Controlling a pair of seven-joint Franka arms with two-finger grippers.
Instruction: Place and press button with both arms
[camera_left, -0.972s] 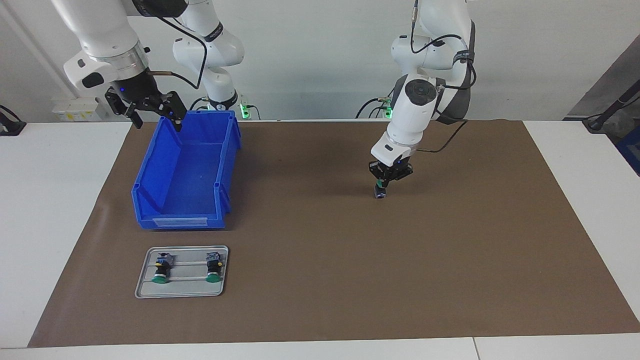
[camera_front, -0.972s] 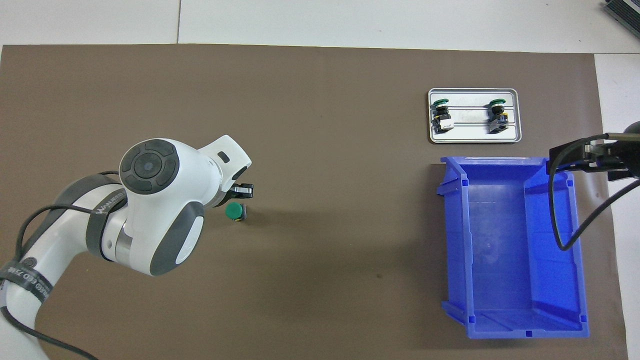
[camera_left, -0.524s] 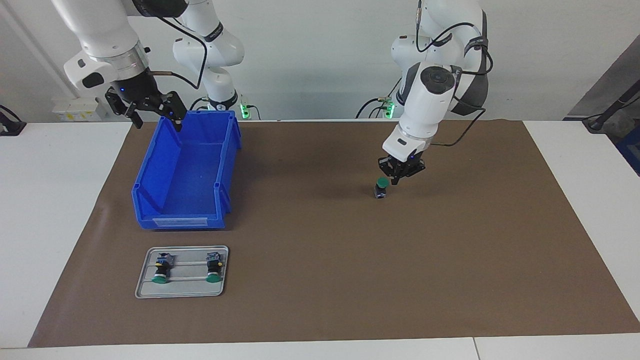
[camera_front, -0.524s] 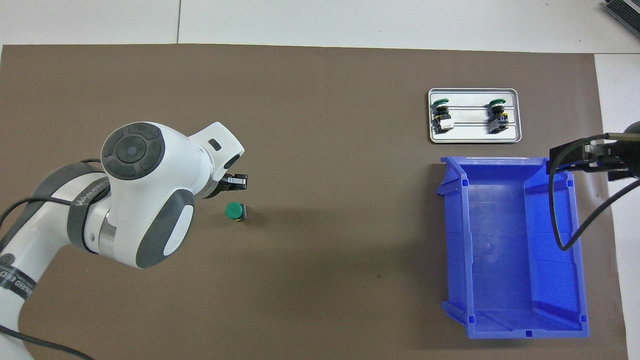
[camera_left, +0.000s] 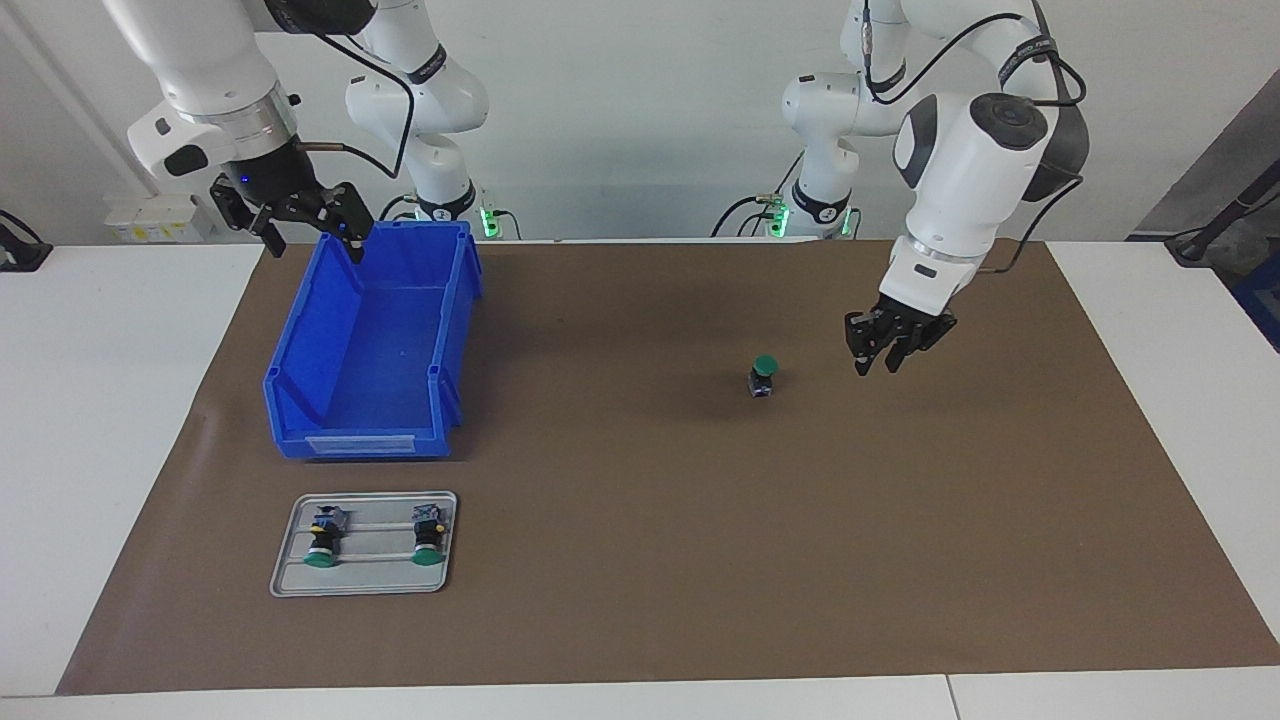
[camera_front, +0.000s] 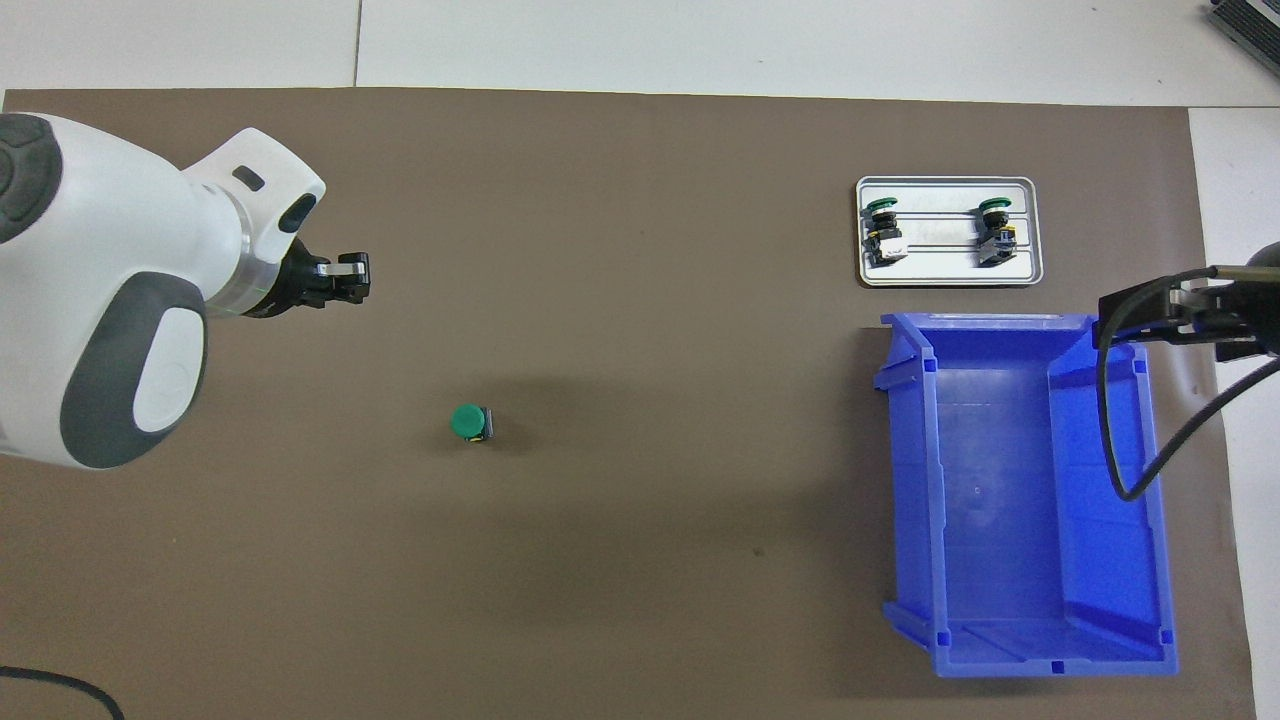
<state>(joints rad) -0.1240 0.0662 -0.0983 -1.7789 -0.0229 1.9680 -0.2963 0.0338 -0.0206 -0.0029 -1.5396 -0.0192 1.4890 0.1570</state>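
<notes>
Left gripper (camera_left: 878, 358), carried by the left arm (camera_left: 975, 150), hangs in the air over bare brown mat (camera_left: 700, 550), apart from the button (camera_left: 763, 376) and toward the left arm's end of the table (camera_left: 100, 420); its two fingers are spread with a visible gap and hold nothing. Standing upright on the mat with its green cap uppermost and nothing touching it, the button lies between the left gripper and the blue bin (camera_left: 375, 345), well apart from the bin. Right gripper (camera_left: 305, 222), on the right arm (camera_left: 215, 80), hovers at the corner of the bin farthest from the robots, at the right arm's end of the table, fingers splayed wide and empty (in the overhead view only its tips and a looping black cable (camera_front: 1150, 420) show at the frame's edge). The bin's open interior shows nothing inside. Farther from the robots than the bin, and just beside it, a small grey tray (camera_left: 290, 580) holds two more buttons (camera_left: 322, 540) lying on their sides, side by side and apart from each other, green caps pointing away from the robots.
</notes>
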